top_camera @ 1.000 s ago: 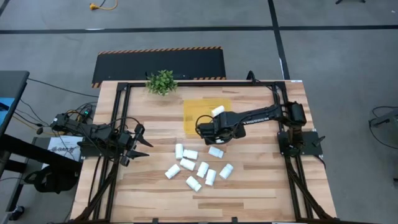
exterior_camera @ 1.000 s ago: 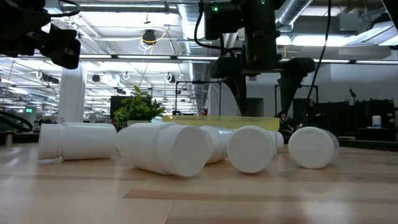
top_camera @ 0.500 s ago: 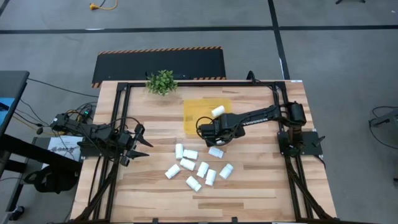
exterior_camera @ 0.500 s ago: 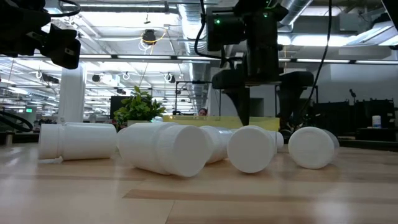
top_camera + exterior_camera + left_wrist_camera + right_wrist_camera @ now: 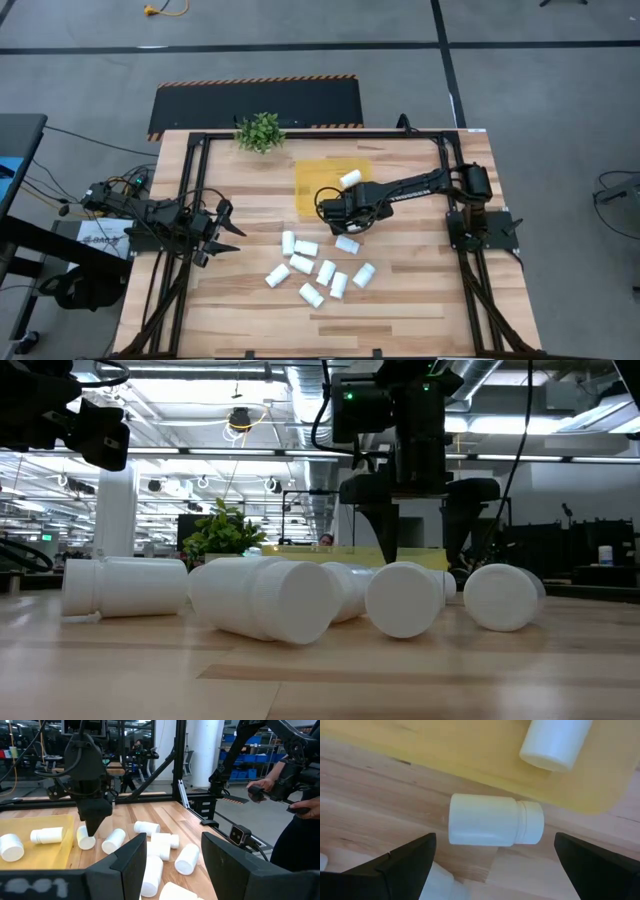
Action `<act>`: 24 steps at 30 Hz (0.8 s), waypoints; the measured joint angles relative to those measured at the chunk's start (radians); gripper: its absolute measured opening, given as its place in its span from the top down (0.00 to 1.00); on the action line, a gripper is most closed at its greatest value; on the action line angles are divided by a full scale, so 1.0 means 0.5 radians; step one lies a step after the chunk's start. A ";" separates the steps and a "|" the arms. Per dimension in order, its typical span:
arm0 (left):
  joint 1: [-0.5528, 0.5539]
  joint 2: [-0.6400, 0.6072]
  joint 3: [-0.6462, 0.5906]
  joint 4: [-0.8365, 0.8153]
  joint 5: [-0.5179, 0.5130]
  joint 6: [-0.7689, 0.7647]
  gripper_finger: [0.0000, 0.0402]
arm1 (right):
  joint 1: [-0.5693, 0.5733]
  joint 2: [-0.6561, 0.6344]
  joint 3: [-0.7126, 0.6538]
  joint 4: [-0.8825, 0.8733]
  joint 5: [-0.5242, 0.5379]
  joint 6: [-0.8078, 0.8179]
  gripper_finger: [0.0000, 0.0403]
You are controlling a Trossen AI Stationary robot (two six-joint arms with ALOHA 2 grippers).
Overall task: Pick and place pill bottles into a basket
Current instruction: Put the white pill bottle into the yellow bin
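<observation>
The yellow basket (image 5: 322,172) lies at the table's far middle with a white pill bottle (image 5: 350,179) in it; the left wrist view shows two bottles (image 5: 47,835) lying in the basket (image 5: 45,856). My right gripper (image 5: 340,216) points down, open, over one bottle (image 5: 495,820) lying on its side on the wood just outside the basket's near wall. Its fingers stand apart from that bottle, one beyond each end. Several more bottles (image 5: 315,270) lie on their sides nearer the front edge. My left gripper (image 5: 226,228) waits at the table's left edge, open.
A small green potted plant (image 5: 260,131) stands at the far edge, left of the basket. Black frame rails (image 5: 185,200) run along the table's sides. A person (image 5: 295,795) stands beyond the table's front edge. Bare wood lies right of the bottle cluster.
My right gripper has come down a little toward the bottle beside the basket and has rolled its wrist somewhat, its fingers staying open. The bottles have not moved.
</observation>
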 joint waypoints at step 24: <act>0.000 0.000 0.000 0.000 0.000 0.000 0.56 | -0.001 0.000 0.000 0.015 0.032 0.000 0.01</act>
